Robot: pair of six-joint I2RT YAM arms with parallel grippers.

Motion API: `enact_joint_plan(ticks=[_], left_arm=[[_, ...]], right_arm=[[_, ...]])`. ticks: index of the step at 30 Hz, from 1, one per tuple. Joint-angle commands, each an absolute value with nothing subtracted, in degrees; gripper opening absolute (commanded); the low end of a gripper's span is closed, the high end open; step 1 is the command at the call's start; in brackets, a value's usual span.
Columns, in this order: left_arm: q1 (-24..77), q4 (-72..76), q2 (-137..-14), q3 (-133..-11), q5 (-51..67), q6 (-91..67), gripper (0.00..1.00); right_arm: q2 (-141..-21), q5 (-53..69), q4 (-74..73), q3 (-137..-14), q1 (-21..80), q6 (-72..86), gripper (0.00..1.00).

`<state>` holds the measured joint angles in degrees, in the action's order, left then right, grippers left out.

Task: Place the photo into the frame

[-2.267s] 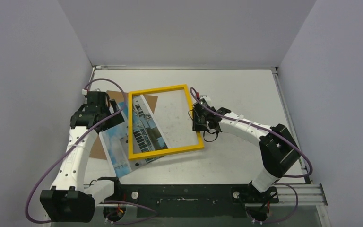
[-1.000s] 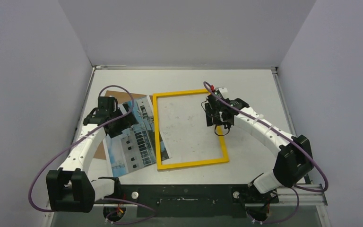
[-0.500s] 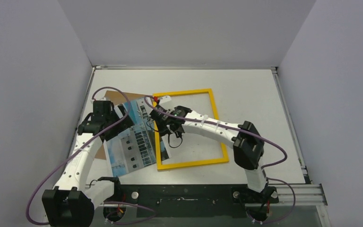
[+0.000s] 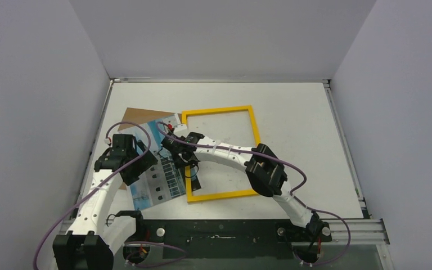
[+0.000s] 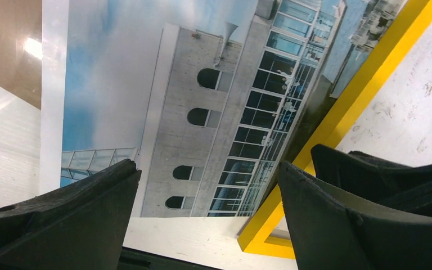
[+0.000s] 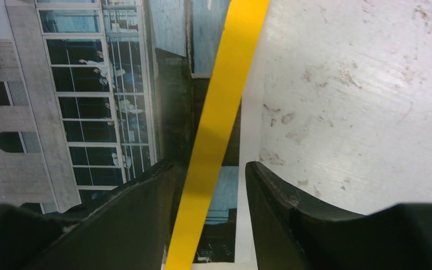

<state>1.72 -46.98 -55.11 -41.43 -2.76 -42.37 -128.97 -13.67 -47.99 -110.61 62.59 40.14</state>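
Yellow frame point(image 4: 216, 109), blue-and-white building photo point(image 4: 156, 181)

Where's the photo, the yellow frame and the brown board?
photo point(image 5: 202, 129), left wrist view, on the printed building
yellow frame point(image 4: 219, 110), top view, on its far bar
brown board point(image 4: 139, 114), top view, on its far edge

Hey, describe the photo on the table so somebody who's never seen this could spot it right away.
On the white table, find the bright yellow frame; the photo lies at its left, one edge tucked under the frame's bar. It is the flat sheet printed with a white multi-storey building under blue sky, unlike the plain brown board peeking out beyond it.
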Motion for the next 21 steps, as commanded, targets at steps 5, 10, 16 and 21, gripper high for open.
enact_joint_plan(ticks=[5,10,16,21], left_arm=[[0.3,-45.6,-55.4,-41.8,-1.7,-43.4,0.92],[-1.5,-45.6,-55.4,-42.3,-1.9,-42.4,0.92],[-2.5,-45.5,-55.8,-42.0,-0.5,-42.2,0.92],[-2.9,-45.4,-55.9,-42.1,0.0,-42.0,0.92]], right_arm=[[-131.9,-12.1,-49.2,-114.8,61.2,44.3,0.47],[-132.4,-9.7,-46.9,-114.2,61.0,44.7,0.44],[-134.6,-8.7,-47.5,-116.4,60.7,46.0,0.40],[-135.5,-8.5,-48.4,-116.7,60.5,47.4,0.35]])
